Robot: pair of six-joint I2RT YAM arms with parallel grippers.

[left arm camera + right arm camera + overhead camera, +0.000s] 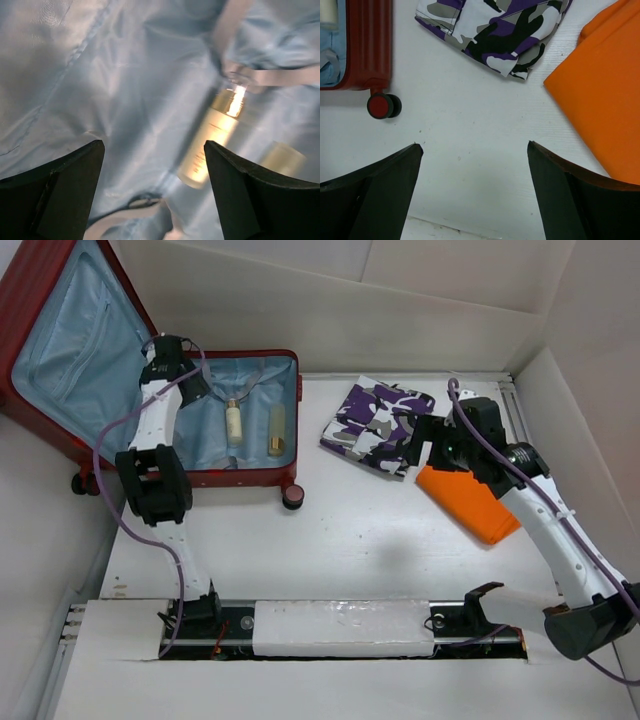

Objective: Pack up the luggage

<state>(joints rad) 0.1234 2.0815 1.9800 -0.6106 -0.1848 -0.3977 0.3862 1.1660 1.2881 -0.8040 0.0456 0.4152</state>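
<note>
The dark red luggage lies open at the back left, its lid leaning back and its light blue lining showing. Two cream bottles lie inside. My left gripper hovers open and empty over the lining, left of the bottles; the nearer bottle shows in the left wrist view. A folded purple camouflage cloth and a folded orange cloth lie on the table right of the luggage. My right gripper is open and empty above the table between the two cloths.
White walls enclose the table at the back and right. A luggage wheel sticks out at the case's front corner, also in the right wrist view. A white strip lies between the arm bases at the near edge.
</note>
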